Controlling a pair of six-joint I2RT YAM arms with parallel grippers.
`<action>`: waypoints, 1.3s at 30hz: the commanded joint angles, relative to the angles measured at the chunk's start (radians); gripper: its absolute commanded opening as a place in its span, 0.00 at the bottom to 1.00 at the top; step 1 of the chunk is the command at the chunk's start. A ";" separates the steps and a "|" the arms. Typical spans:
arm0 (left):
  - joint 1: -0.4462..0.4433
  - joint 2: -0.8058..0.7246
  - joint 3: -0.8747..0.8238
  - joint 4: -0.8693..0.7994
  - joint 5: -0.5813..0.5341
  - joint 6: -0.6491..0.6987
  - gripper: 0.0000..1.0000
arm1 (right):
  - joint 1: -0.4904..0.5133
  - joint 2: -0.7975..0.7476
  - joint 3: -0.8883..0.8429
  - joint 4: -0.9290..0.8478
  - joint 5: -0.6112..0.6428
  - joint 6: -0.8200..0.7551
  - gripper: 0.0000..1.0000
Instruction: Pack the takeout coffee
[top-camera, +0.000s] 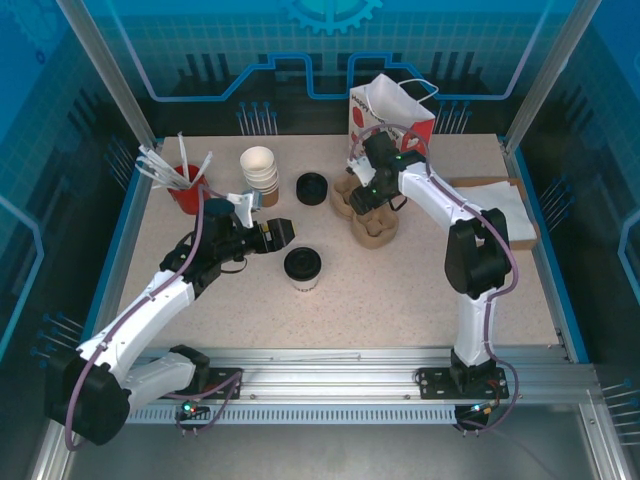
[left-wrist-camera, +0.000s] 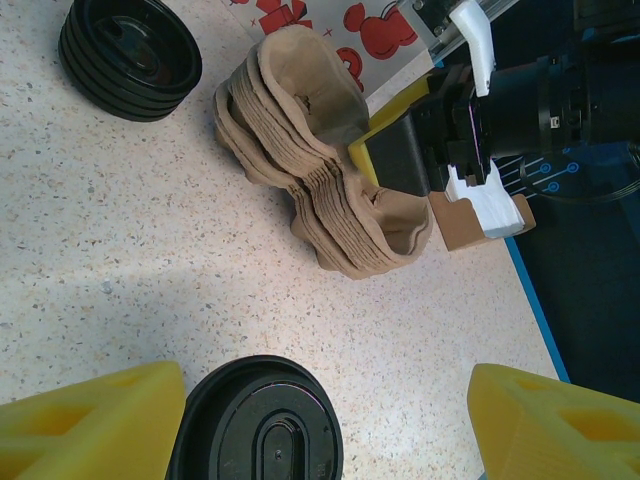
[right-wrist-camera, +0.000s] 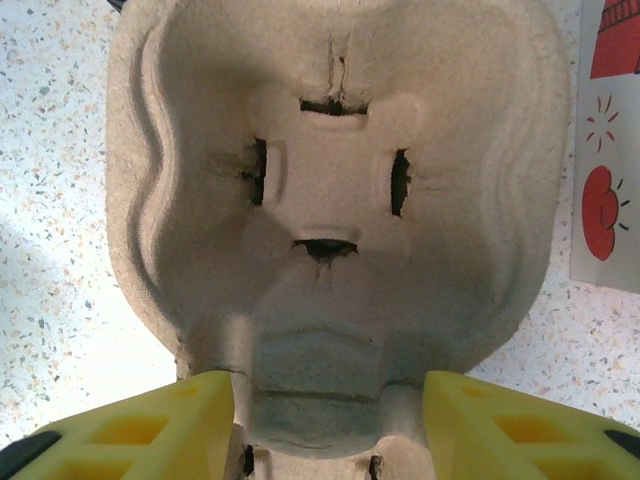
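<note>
The takeout coffee, a small pale paper cup under a round black plastic lid, stands upright on the speckled table, a little left of centre in the overhead view. The left pincer sits just above and left of it in that frame, its yellow fingers spread wide. From the left wrist view the lid lies at the bottom edge between those fingers, close by the left-hand one and well apart from the other; neither clasps it.

Right of centre in the overhead view is a stack of brown moulded-pulp cup carriers, with the right pincer over its upper part. In the right wrist view its two yellow fingers flank the narrow waist of the top carrier, very close on both sides. Whether they actually press it cannot be told.

A white paper bag with red print stands just behind the carriers, at the upper middle. Left of the carriers are a stack of loose black lids, a stack of lidless white paper cups and a red cup holding white sticks.
</note>
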 joint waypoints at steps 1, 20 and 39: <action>-0.006 0.001 0.030 -0.014 0.018 0.030 0.76 | -0.012 0.025 0.035 -0.042 0.002 -0.006 0.54; -0.006 0.011 0.027 -0.014 0.017 0.033 0.76 | -0.009 0.001 0.054 -0.050 -0.011 0.000 0.39; -0.005 0.009 0.025 -0.023 0.009 0.046 0.76 | -0.007 -0.125 0.068 -0.089 -0.040 0.020 0.38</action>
